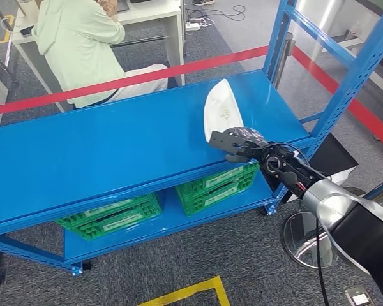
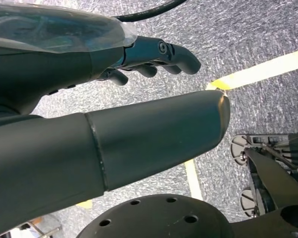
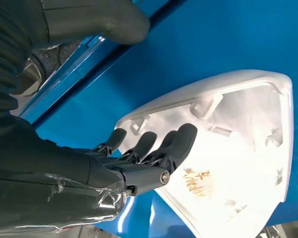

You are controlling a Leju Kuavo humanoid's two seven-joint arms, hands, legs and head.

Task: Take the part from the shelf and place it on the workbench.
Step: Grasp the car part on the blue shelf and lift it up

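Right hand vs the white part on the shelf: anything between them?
Nothing. In the right wrist view the right hand's fingers already reach over the white part's near edge; whether they touch is unclear. The head view agrees: right hand at its front edge on the blue shelf.

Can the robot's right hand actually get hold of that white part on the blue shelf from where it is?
Probably yes. The right hand is already at the near edge of the white part, its fingers lying over the hollow side, and nothing stands between them on the blue shelf.
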